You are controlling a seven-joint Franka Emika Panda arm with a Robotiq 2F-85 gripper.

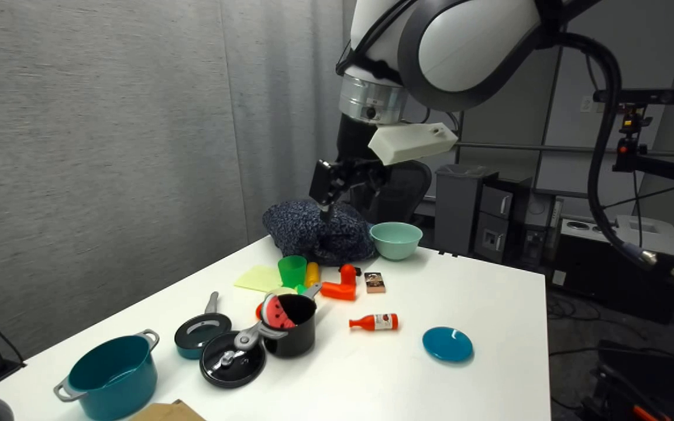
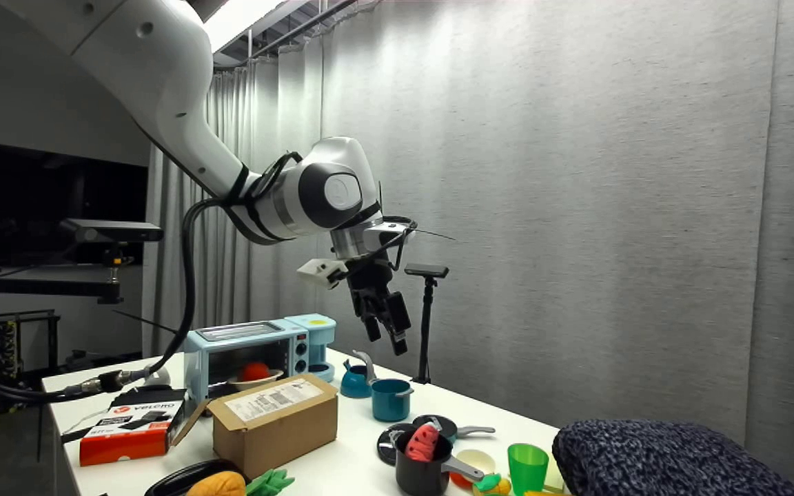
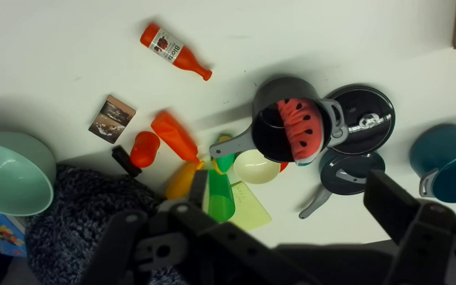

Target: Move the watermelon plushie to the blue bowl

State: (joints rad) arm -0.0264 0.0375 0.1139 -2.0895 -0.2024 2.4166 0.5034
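Observation:
The watermelon plushie [image 1: 277, 311] is a red wedge with black seeds and a pale green-edged rind. It stands inside a black saucepan and pokes above its rim; it also shows in an exterior view [image 2: 422, 443] and the wrist view [image 3: 302, 128]. The blue bowl [image 1: 396, 241] is pale aqua and sits at the table's far edge beside a dark speckled mound. It shows at the left of the wrist view [image 3: 10, 174] and is out of view in an exterior view. My gripper [image 3: 290, 189] is open and empty, high above the table; it shows in both exterior views [image 1: 346, 204] [image 2: 387, 339].
The black saucepan [image 3: 285, 89] has grey handles and touches a black lid [image 1: 233, 359]. A small pan [image 1: 203, 333], teal pot [image 1: 114, 374], green cup [image 1: 293, 271], red bottle [image 1: 374, 322] and blue disc [image 1: 447, 344] stand around. The speckled mound [image 1: 322, 231] rises beside the bowl.

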